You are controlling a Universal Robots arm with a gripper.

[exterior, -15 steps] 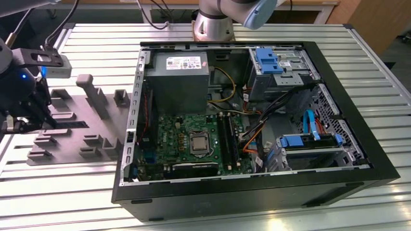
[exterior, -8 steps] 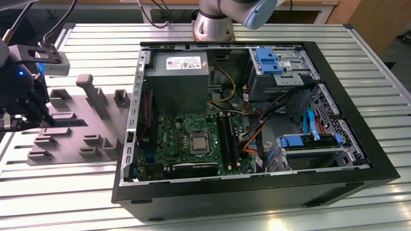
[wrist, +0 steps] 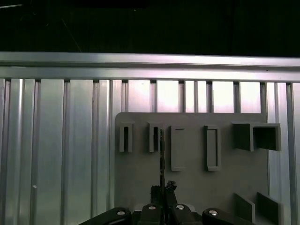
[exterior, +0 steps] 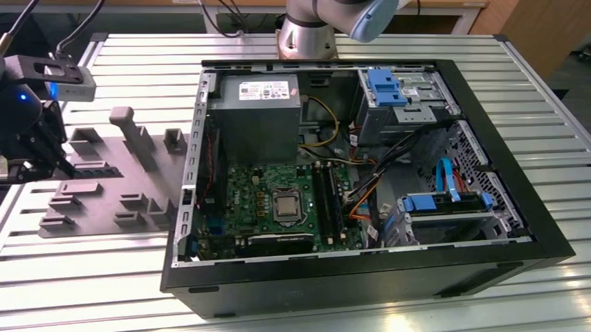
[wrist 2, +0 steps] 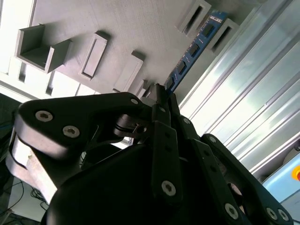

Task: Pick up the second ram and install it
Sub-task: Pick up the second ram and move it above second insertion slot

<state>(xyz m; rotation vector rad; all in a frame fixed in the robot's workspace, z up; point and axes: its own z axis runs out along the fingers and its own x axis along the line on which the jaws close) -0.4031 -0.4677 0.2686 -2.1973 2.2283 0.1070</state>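
- While shut at the tip of the black gripper (wrist 2: 161,93), pinched one short end of the second ram (wrist 2: 193,48) between both fingers (wrist 2: 164,136) and held it pointing straight out ahead of them.
- Showed in the second wrist view as a blue board with a row of black chips along its face, and in the first wrist view as a thin dark line, edge-on, leading away from the fingertips.
- Ended, at the tip farthest from the fingers, close by a narrow pocket (wrist: 153,138) of the grey tray (wrist: 197,187); could not tell whether touching the tray there or hanging free.
- Faced, beyond the fingertips, a row of raised shapes across that tray: another narrow pocket (wrist: 125,137) to one side of the stick, two wider frames (wrist: 212,147) and an open-sided box (wrist: 266,137) to the other.
- Hung over a ribbed aluminium table (wrist: 56,154) spreading out past both sides of the fingers.
- Stood, in the exterior view, over the tray, with the open black computer case (exterior: 369,277) well apart from the fingers, toward the exterior view's right.
- Had the green motherboard (exterior: 268,197), grey power supply (exterior: 254,114) and bright blue brackets (exterior: 383,86) inside that case, far from the fingertips.
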